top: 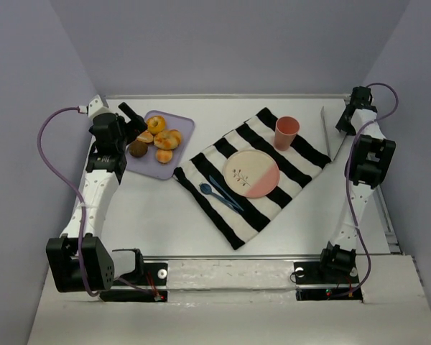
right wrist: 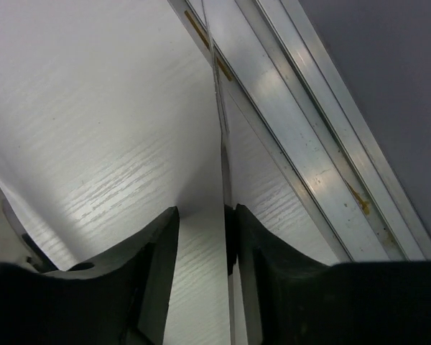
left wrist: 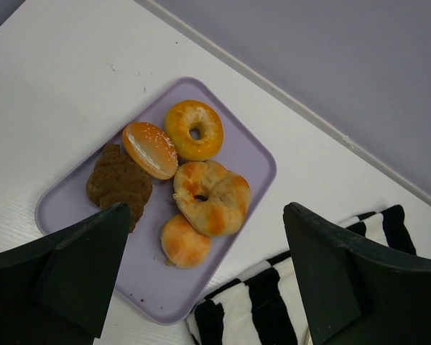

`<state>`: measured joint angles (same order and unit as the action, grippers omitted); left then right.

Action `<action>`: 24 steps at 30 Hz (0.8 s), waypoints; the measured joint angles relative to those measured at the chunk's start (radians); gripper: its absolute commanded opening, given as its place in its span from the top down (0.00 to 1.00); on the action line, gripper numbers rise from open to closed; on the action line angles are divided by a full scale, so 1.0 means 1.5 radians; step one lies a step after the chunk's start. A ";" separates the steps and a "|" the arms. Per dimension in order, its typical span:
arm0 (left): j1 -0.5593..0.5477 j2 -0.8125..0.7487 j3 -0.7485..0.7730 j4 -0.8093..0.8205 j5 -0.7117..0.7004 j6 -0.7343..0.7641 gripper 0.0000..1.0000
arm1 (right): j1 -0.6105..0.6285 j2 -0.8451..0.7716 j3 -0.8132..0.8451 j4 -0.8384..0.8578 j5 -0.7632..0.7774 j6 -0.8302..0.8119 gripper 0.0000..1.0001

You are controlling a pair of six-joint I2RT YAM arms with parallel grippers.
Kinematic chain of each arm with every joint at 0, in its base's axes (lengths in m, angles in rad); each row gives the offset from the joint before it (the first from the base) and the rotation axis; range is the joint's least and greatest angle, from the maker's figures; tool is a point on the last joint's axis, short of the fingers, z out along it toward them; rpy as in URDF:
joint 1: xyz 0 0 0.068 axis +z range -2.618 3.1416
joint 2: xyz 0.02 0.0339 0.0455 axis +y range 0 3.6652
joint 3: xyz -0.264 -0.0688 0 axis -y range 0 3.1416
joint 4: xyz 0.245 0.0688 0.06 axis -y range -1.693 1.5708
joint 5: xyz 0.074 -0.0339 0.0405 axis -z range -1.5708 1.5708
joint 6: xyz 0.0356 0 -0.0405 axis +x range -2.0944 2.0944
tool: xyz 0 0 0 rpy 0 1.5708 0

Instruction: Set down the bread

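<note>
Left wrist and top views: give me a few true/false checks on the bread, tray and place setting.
1. The left gripper hangs open above the purple tray. True.
2. The small round bun already sits on the plate. False: it lies on the tray, touching the twisted roll.
3. The pink cup stands upright on the striped cloth. True.
4. The bagel is held in the left gripper. False: it lies on the tray, and the gripper holds nothing.

Bread (left wrist: 184, 241): small round bun, golden-orange, smooth, no hole. Lies flat on lilac tray (left wrist: 255, 158), at the end nearest me, touching twisted roll (left wrist: 212, 195).
</note>
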<state>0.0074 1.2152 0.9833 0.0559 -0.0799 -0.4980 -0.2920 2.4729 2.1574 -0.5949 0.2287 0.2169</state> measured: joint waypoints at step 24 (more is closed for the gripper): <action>0.000 -0.164 -0.003 -0.004 0.112 -0.001 0.01 | 0.000 -0.380 -0.140 -0.003 -0.045 0.006 0.93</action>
<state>0.0074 0.9695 0.9794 0.0505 0.0883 -0.4988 -0.2924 1.9030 1.9469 -0.5995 0.1612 0.2264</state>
